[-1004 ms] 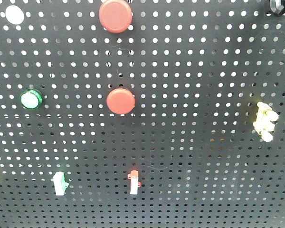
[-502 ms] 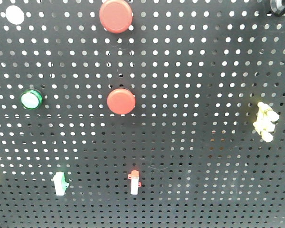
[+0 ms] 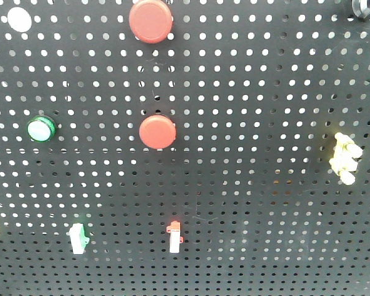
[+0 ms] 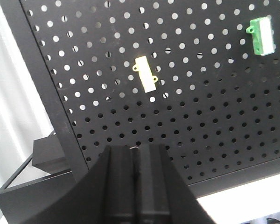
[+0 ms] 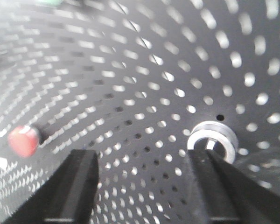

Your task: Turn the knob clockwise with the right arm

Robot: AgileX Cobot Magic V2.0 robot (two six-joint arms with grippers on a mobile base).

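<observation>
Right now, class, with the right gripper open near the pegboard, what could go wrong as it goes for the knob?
1. The silver ring-shaped knob sits beside the right gripper's right finger, not between the fingers; closing now would probably miss.
2. The fingers look close to the black perforated pegboard; advancing might scrape it.

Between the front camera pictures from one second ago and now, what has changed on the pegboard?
Almost nothing. Only the dark object at the top right corner has gone out of view; what it is cannot be told. Nothing was taken hold of or let go. The two red buttons, the green button, the small switches and the yellow part all stayed in place.
</observation>
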